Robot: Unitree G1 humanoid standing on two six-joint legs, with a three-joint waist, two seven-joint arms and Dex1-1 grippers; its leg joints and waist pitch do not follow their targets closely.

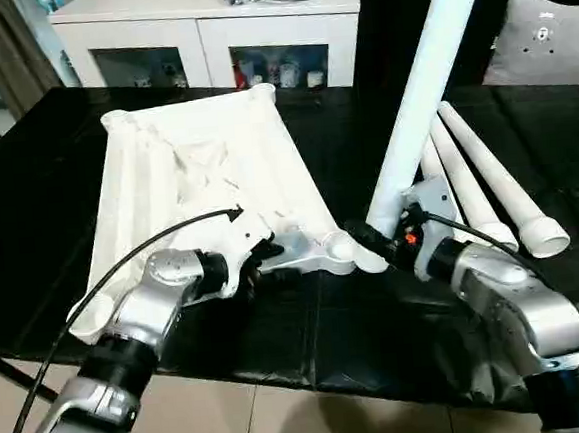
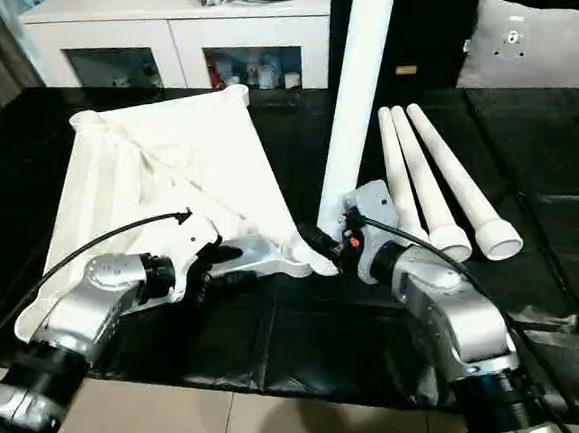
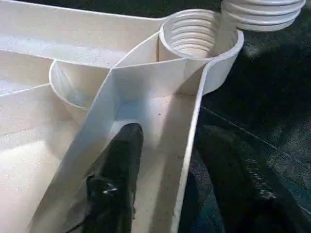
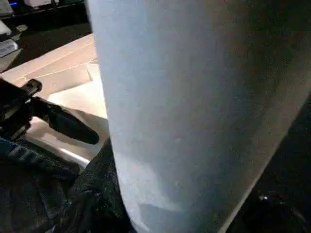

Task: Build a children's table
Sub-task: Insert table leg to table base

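White plastic table top [image 1: 201, 173] lying upside down on black-covered work surface [image 1: 30, 227], ribbed underside up, near edge close to the surface's front edge. Left gripper [image 1: 258, 262] closing on the top's near rim beside the near-right corner: in left wrist view one black finger [image 3: 114, 179] inside the ribbed pocket, the other outside the rim wall, wall betw. them. Round corner socket [image 3: 194, 36] w/ threaded inside just beyond the fingers; ribbed end of a leg just beside its rim, partly overlapping, not seated. Right gripper [image 2: 324, 244] closed around the lower end of a long white tapered leg [image 2: 355, 91], held near-upright, leaning slightly away, upper end out of frame. Leg's lower end at the near-right corner socket [image 1: 344, 244], touching or just beside its rim; can't tell which from head views. Right wrist view: leg surface close up, left gripper's black finger and the table top beyond it. Three more white legs [image 2: 437, 180] lying side by side on the black cover to the right of the held leg, wider open ends toward the robot, touching or nearly so. White cabinet [image 1: 205, 33] w/ glass-front compartments behind the work surface; grey cushion [image 2: 537, 47] at far right.
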